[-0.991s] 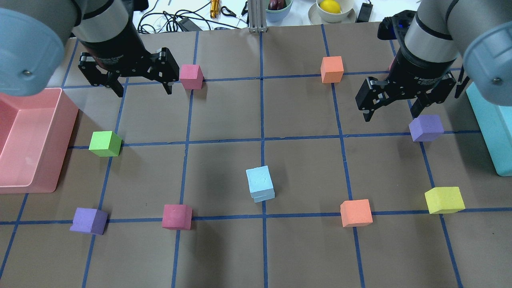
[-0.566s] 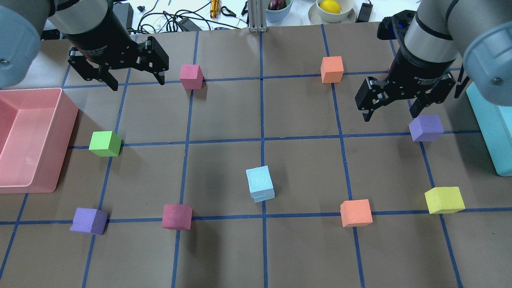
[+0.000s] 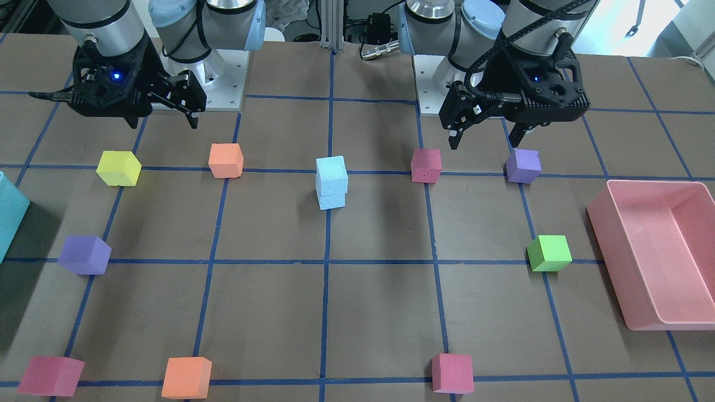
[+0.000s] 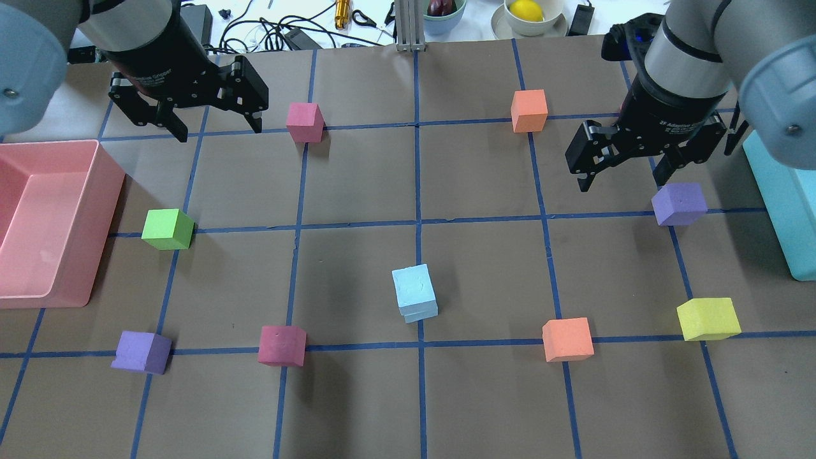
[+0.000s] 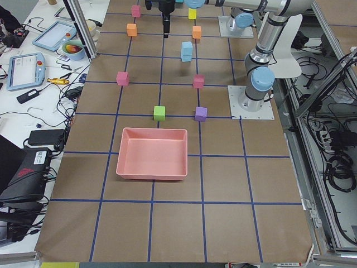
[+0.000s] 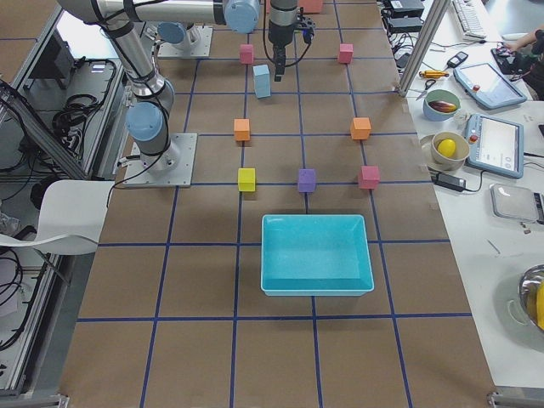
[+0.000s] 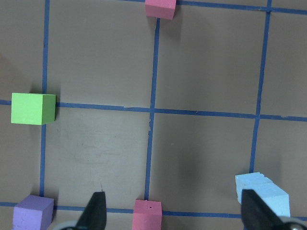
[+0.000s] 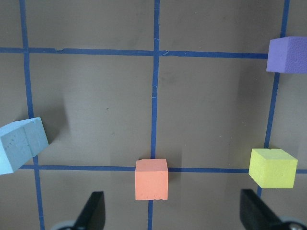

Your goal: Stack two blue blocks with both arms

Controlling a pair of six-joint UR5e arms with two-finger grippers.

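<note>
At the far left of the overhead view the pink bin [image 4: 105, 191] sits on the worktop [image 4: 357, 178]. Beside it the left gripper [image 4: 218, 131] hangs high, jaws spread wide with nothing between them. Its wrist view looks straight down. A pink cube [image 7: 147, 214] lies between the fingers [image 7: 96, 213], and the stack shows at lower right, just outside the right-hand finger.

In the middle, on the centre tape line, stand the blue blocks [image 4: 414, 290], one on the other. The upper block [image 3: 332, 169] rests flat on the lower block [image 3: 333, 199] but is turned a little off its edges, so a strip of the lower one peeks out. The stack's long axis is upright and neither gripper touches it. The task looks done.

Further right, the right gripper [image 4: 621, 182] hangs high too, jaws spread and empty. In its wrist view an orange cube [image 8: 151, 178] lies between the fingers [image 8: 93, 211], and the stack is cut by the left edge, well outside them. The teal bin [image 4: 778, 191] closes the right edge.

So the stack lies between the two grippers, inward of each and well apart from both. The left one seems slightly nearer. I judge that any coming move should go up or outward, since a low sweep inward could knock the twisted upper block off.
</note>
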